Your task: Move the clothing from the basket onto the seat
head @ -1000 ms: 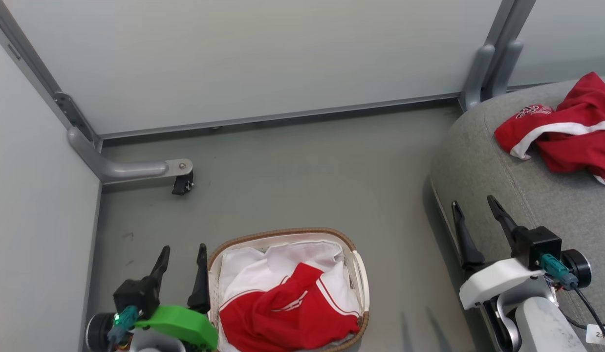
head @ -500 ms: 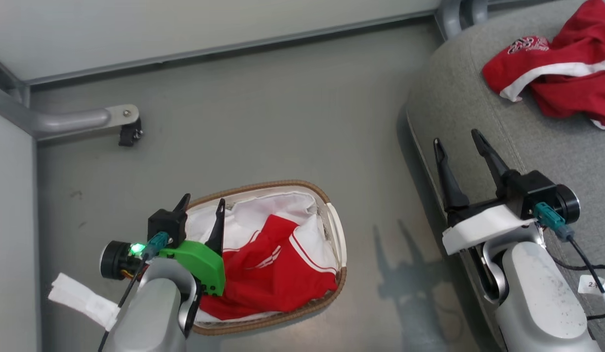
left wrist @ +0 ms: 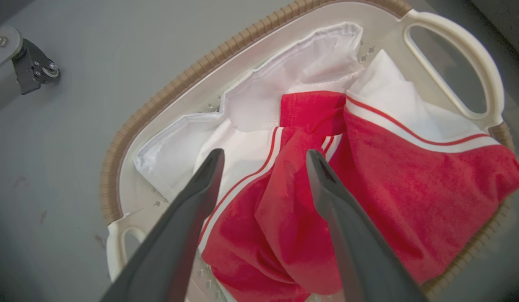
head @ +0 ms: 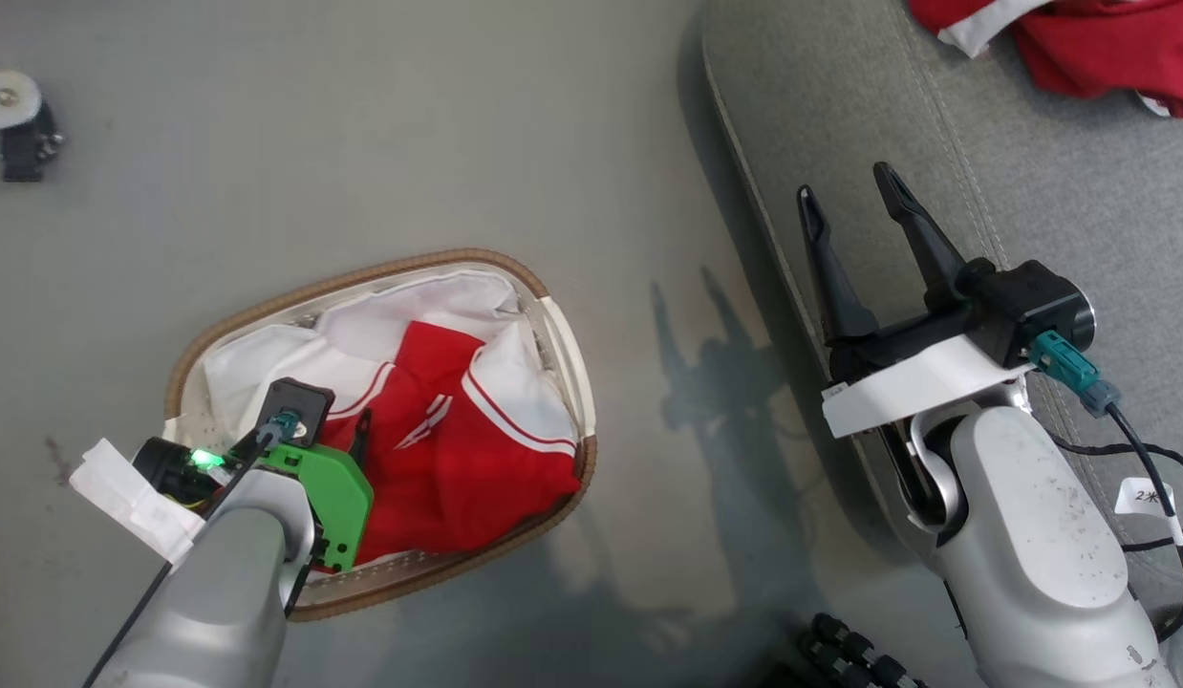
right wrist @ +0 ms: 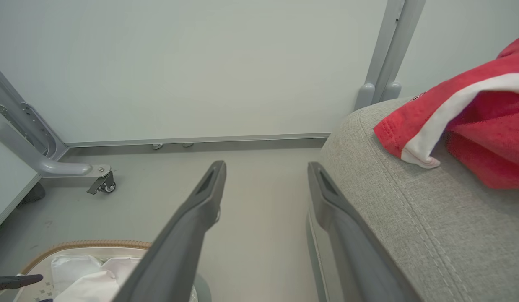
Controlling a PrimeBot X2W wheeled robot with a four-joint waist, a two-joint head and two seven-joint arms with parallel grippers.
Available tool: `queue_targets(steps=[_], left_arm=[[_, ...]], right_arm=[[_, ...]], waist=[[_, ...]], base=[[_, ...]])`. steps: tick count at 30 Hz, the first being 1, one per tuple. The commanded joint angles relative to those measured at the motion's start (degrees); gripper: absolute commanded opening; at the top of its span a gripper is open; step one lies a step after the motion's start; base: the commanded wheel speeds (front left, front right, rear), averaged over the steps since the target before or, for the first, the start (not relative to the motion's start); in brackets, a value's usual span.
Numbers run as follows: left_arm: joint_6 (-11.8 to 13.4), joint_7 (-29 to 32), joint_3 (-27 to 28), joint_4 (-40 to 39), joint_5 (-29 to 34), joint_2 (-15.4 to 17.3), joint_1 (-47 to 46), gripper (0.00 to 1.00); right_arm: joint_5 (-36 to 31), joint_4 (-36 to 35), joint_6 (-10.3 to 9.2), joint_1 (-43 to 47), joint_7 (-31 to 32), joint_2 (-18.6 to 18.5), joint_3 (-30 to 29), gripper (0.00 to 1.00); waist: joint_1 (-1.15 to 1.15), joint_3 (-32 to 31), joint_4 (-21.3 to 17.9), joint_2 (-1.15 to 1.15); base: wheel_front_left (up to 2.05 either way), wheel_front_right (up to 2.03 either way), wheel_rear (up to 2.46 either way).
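Observation:
The white basket (head: 362,277) with a brown rim stands on the grey floor, and a red garment (head: 467,449) with white stripes lies on its white liner. My left gripper (head: 335,428) points down into the basket, open. In the left wrist view its fingers (left wrist: 264,153) straddle a raised fold of this clothing (left wrist: 368,176) without closing on it. My right gripper (head: 845,182) hangs open and empty over the edge of the grey seat (head: 1031,172). A second red garment (head: 1079,48) lies on the seat, also seen in the right wrist view (right wrist: 486,126).
A caster foot (head: 18,143) of a grey frame sits on the floor at the far left. Pale wall panels (right wrist: 201,63) and a post (right wrist: 385,50) close off the back. A tagged cable (head: 1146,497) trails from my right arm over the seat.
The head camera has tilted down, shifting the whole picture. My left gripper has dropped from beside the basket into it, over the red garment. Both grippers stay open.

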Motion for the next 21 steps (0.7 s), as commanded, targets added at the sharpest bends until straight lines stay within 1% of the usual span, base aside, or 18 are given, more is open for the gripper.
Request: queue_targets(steps=[1,6,11,16,18,21], left_arm=[[0.11,0.41,-0.43,0.82,-0.38,1.14,-1.68,1.0],[0.11,1.84,-2.33,3.5,-0.87,2.81,-3.09,1.0],[0.14,2.47,-2.95,5.28,-1.15,4.1,-4.45,1.0],[2.16,3.52,-2.98,6.9,-1.03,5.61,-6.05,1.0],[2.54,4.26,-3.32,7.37,-0.7,5.95,-6.44,1.0],[2.35,5.36,-3.64,7.99,-0.93,5.87,-6.86,1.0]], right_arm=[[0.56,-0.58,-0.08,-1.16,-0.15,0.01,0.43,1.0],[2.19,-1.49,-0.08,-2.17,-0.15,0.03,1.15,1.0],[3.27,-2.3,-0.08,-2.74,-0.15,0.02,1.87,1.0],[4.62,-2.75,-0.08,-3.37,-0.15,0.01,2.64,1.0],[5.04,-2.77,-0.08,-3.46,-0.15,0.0,2.99,1.0],[5.35,-2.69,-0.08,-3.41,-0.15,-0.01,3.4,1.0]], waist=[[-0.01,7.51,-7.19,0.0],[-0.01,10.21,-9.06,0.0],[-0.01,12.34,-10.24,0.0],[-0.01,13.87,-10.84,0.0],[-0.01,14.18,-10.95,0.0],[-0.01,14.41,-10.96,0.0]], base=[[0.0,0.0,0.0],[0.0,0.0,0.0],[0.0,0.0,0.0],[0.0,0.0,0.0],[0.0,0.0,0.0],[0.0,0.0,0.0]])
